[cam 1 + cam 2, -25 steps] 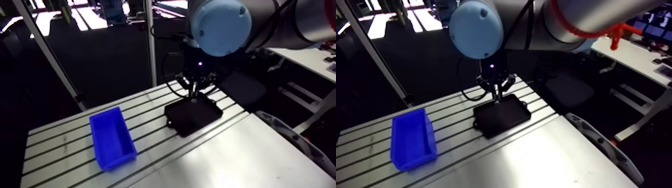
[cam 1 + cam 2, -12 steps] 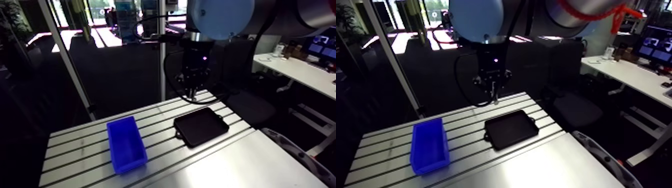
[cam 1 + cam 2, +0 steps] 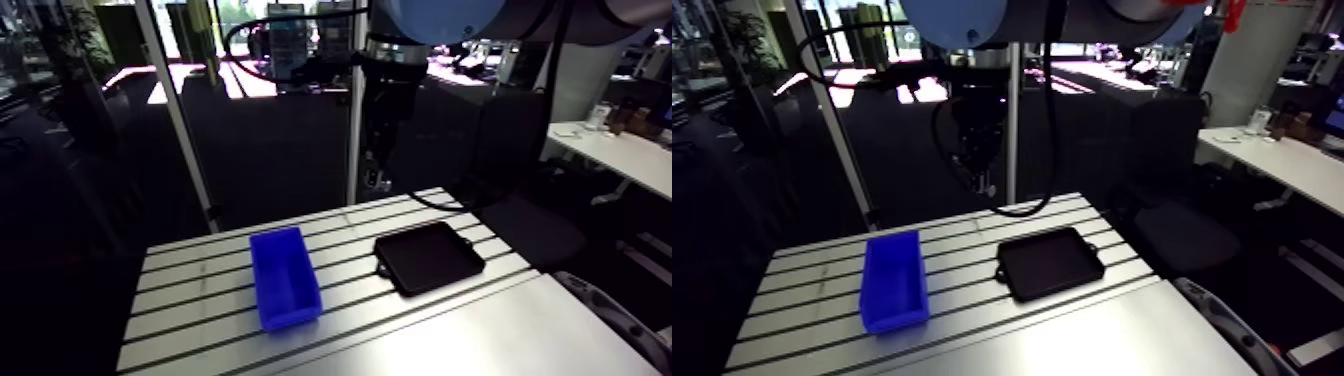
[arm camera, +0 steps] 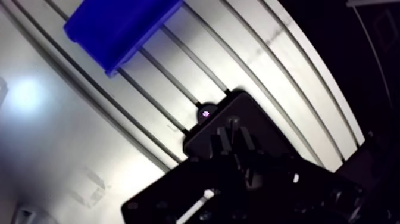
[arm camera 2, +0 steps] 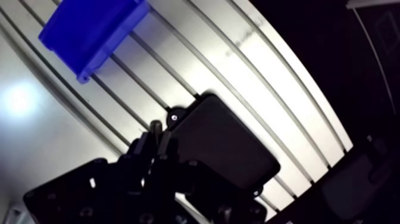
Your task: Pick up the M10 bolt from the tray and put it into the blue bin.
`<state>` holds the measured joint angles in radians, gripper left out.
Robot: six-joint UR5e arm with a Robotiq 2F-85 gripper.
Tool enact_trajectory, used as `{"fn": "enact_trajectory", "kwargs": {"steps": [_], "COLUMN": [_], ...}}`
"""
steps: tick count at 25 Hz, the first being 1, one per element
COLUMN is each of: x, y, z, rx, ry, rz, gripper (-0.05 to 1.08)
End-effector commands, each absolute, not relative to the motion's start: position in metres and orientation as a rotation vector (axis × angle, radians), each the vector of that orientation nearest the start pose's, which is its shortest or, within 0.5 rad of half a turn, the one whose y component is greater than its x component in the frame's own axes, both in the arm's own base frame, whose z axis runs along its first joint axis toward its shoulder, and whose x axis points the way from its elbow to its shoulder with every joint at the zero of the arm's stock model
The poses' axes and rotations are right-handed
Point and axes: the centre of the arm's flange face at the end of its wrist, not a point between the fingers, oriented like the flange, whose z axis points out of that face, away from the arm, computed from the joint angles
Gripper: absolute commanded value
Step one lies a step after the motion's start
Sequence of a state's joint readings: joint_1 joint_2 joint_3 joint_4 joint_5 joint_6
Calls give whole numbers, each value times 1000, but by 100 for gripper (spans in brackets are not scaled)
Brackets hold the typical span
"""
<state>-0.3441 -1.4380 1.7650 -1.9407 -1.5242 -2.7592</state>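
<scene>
Our gripper (image 4: 232,142) hangs high over the black tray (image 3: 1050,262) near the tabletop's (image 3: 1102,330) far right corner; its fingers look clenched on a thin dark shaft, probably the M10 bolt (image 4: 233,124); we see no bolt lying in the tray; the blue bin (image 3: 894,285) lies toward the left edge, apart from the tray; we should carry level, centre over the bin, lower inside its walls, then release.

Open blue bin (image 3: 286,277) lies near empty black tray (image 3: 430,257).

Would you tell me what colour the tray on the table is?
Black tray, clearest in the arm view.
</scene>
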Motion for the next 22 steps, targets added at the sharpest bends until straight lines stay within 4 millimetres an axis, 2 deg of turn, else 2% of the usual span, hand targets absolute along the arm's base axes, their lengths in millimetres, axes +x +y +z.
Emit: {"fn": "enact_trajectory", "kwargs": {"steps": [1,6,12,22], "x": [-549,-549,-559,-567], "y": [-5,-35,-77,-111], "z": [357,354,343,319], "rx": [-1760,-1982,-2101,-2191], "ry": [2661,2497,2389,2274], "rz": [-50,-60,-90,-133], "gripper": [105,104,104,103]}}
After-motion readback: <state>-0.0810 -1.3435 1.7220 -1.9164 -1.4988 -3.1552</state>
